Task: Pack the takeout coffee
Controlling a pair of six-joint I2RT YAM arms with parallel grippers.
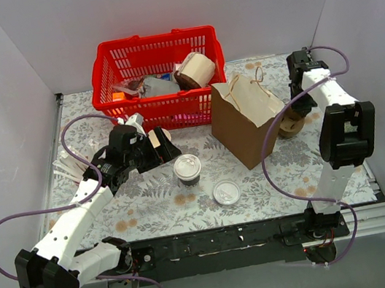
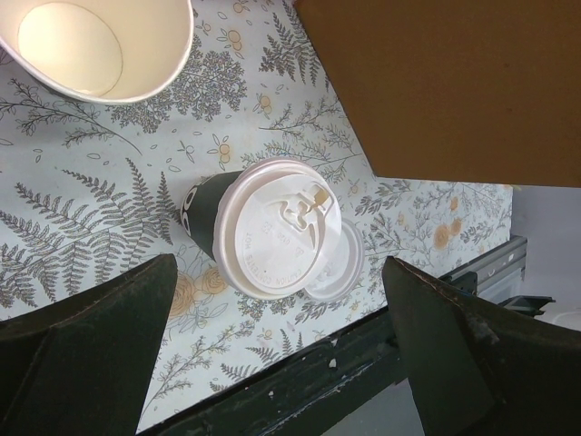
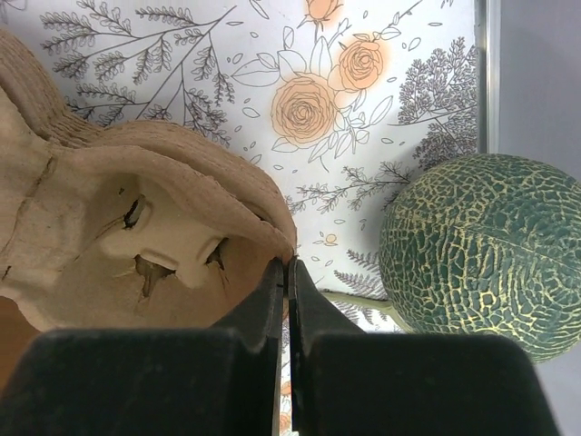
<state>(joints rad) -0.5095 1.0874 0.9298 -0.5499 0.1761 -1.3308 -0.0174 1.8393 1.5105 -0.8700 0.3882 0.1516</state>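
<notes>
The takeout coffee (image 1: 187, 168), a dark cup with a white lid, stands on the flowered cloth to the left of the brown paper bag (image 1: 251, 121). It also shows in the left wrist view (image 2: 272, 232), ahead of and between my left fingers. My left gripper (image 1: 155, 150) (image 2: 286, 363) is open and empty, just left of and behind the cup. My right gripper (image 1: 296, 110) (image 3: 288, 265) is shut on the rim of a pulp cup carrier (image 3: 118, 227) to the right of the bag.
A loose white lid (image 1: 226, 192) lies near the front edge. A lidless cup (image 2: 95, 45) is beside my left gripper. A red basket (image 1: 158, 72) with items stands at the back. A green melon (image 3: 477, 241) sits by the right edge.
</notes>
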